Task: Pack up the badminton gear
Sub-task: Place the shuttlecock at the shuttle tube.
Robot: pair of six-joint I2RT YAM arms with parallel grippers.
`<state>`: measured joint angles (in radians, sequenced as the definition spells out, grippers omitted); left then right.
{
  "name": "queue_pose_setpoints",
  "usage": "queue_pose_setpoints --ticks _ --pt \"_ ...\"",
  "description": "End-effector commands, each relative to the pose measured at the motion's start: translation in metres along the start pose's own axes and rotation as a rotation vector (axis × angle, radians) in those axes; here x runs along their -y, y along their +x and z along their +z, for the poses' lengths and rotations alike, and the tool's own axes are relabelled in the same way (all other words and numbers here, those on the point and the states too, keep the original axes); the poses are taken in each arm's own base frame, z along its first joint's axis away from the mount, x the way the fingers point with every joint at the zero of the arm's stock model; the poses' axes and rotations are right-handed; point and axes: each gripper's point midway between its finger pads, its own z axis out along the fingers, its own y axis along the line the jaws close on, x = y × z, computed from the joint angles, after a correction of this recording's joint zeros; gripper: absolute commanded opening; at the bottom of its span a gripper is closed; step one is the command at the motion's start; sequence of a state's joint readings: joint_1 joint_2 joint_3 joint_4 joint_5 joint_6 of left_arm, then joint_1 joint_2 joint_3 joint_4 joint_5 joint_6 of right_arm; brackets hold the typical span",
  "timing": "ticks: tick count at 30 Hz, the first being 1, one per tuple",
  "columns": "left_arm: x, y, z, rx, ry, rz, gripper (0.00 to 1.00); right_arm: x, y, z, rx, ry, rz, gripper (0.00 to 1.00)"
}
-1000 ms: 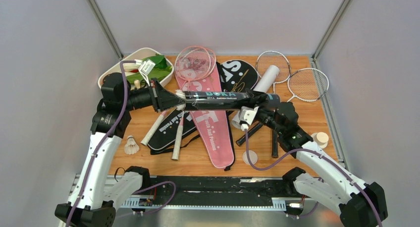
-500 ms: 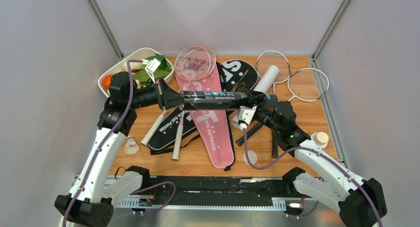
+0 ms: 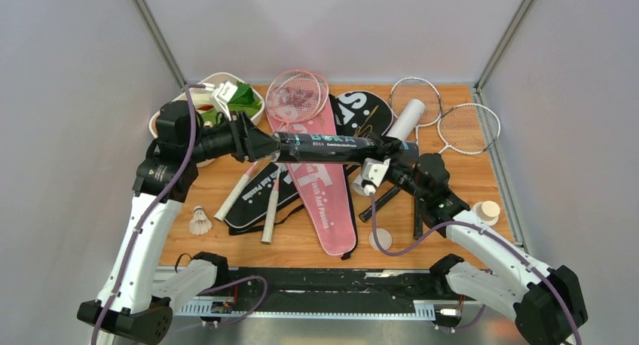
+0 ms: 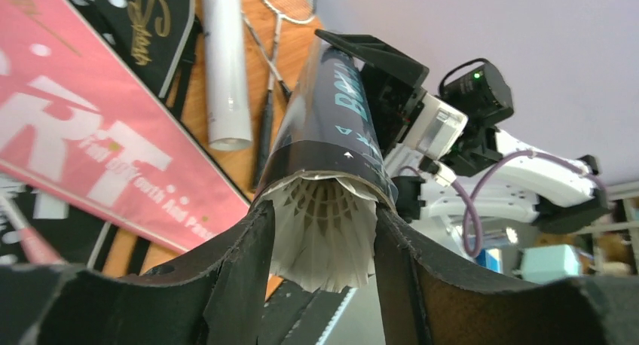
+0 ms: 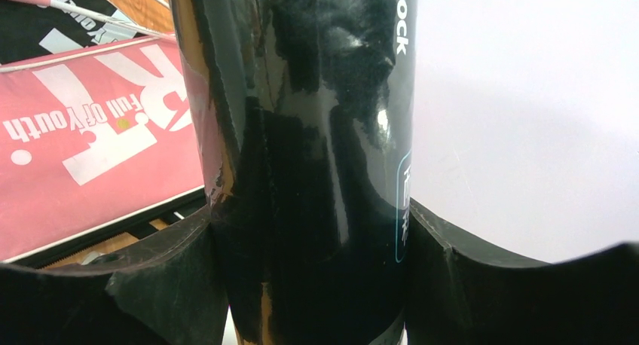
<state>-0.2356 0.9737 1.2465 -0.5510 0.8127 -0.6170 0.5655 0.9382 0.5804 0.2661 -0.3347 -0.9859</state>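
A long black tube (image 3: 331,145) hangs level above the table, and my right gripper (image 3: 380,155) is shut on its right part. In the right wrist view the tube (image 5: 309,134) fills the gap of that gripper (image 5: 309,217). My left gripper (image 3: 267,144) is at the tube's left mouth. In the left wrist view a white feather shuttlecock (image 4: 324,232) sits in the tube (image 4: 339,126) mouth, its skirt sticking out. The left gripper (image 4: 324,209) is open, a finger on each side of the skirt. Another shuttlecock (image 3: 200,221) lies at the front left.
Under the tube lie a pink cover (image 3: 320,187), black covers (image 3: 362,111), a pink racket (image 3: 296,95) and white handles (image 3: 241,190). A white tube (image 3: 407,117) and silver rackets (image 3: 469,128) lie back right. A white dish (image 3: 215,79) sits back left, a small bottle (image 3: 488,209) right.
The left gripper has gone from shut on the shuttlecock to open. The shuttlecock has gone from outside the tube mouth into it. Tube and both grippers have shifted slightly away.
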Motion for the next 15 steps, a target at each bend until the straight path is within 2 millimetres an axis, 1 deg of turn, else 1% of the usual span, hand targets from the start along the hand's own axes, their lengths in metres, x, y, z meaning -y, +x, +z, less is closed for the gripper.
queue_pose_setpoints --ticks 1,4,7,10,12,13,14,15 --pt "-0.004 -0.013 -0.021 0.032 -0.161 0.111 0.58 0.006 -0.021 0.006 0.103 0.02 -0.012 0.17" --pt "-0.004 -0.018 -0.029 0.05 -0.208 0.132 0.59 0.004 -0.021 0.007 0.105 0.013 -0.003 0.17" --pt "0.002 -0.023 -0.031 0.073 -0.2 0.129 0.58 0.004 -0.022 0.008 0.112 0.012 0.003 0.17" --pt "0.009 -0.03 -0.034 0.105 -0.195 0.126 0.53 0.005 -0.022 0.007 0.108 0.011 0.008 0.17" --pt "0.01 -0.035 -0.037 0.137 -0.215 0.124 0.47 0.004 -0.021 0.007 0.104 0.008 0.01 0.17" --pt "0.01 -0.036 -0.038 0.146 -0.222 0.124 0.38 0.005 -0.022 0.007 0.106 0.01 0.012 0.17" --pt "0.01 -0.037 -0.04 0.16 -0.227 0.124 0.35 0.005 -0.023 0.007 0.109 0.01 0.014 0.17" --pt "0.011 -0.037 -0.041 0.164 -0.223 0.125 0.29 0.005 -0.024 0.007 0.112 0.009 0.017 0.17"
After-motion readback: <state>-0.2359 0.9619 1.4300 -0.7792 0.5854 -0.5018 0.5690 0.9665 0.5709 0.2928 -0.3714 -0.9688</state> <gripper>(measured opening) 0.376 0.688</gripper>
